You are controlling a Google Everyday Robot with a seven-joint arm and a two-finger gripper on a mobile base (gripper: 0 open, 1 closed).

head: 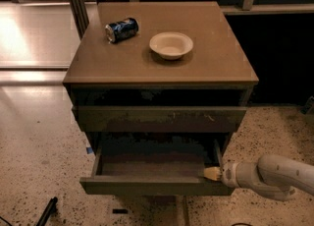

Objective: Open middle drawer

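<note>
The middle drawer [157, 186] stands pulled out beneath the counter [221, 65]. The claw [213, 173] sits at its front right corner; whether it grips anything, I cannot tell.

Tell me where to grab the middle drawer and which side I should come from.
Take the middle drawer by the top lip of its front panel. That slab has no handle, and the drawer stands open far enough to expose the lip. Probably best to come from the front right, where the gripper sits at the lip's right end.
</note>
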